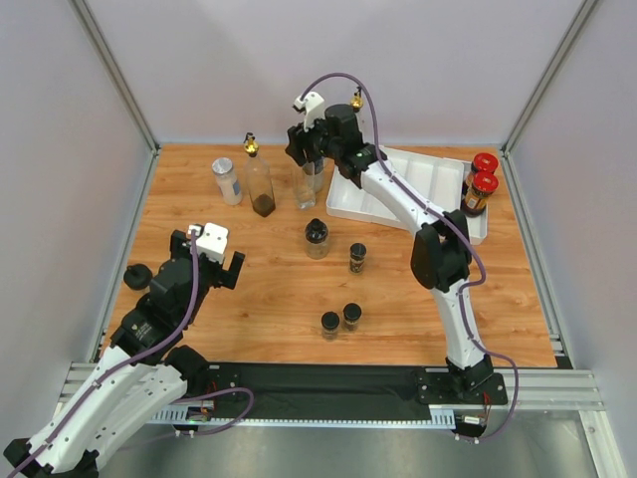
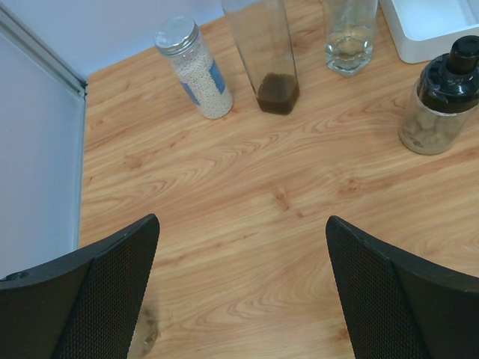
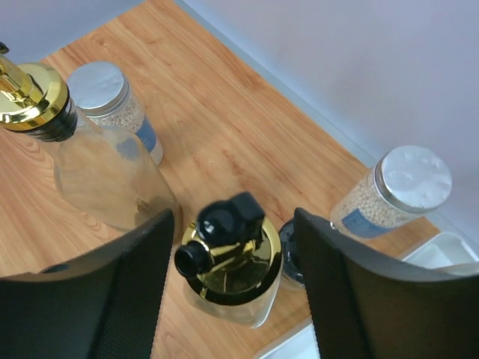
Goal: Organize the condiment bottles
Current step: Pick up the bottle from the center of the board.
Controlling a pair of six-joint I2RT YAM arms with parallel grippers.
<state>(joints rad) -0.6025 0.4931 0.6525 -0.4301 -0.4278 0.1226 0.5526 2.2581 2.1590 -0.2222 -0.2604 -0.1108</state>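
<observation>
My right gripper stands open over a clear gold-spouted bottle, one finger on each side of its cap with narrow gaps. The same gripper is at the back of the table, over that bottle. To its left stand a gold-spouted bottle with dark liquid and a silver-lidded jar. A second silver-lidded jar stands beside the tray. Several black-capped jars sit mid-table and two red-lidded jars at the right. My left gripper is open and holds nothing.
The white divided tray lies at the back right, partly under the right arm. A third gold spout shows behind that arm. Grey walls with metal rails close in the table on three sides. Bare wood lies under the left gripper.
</observation>
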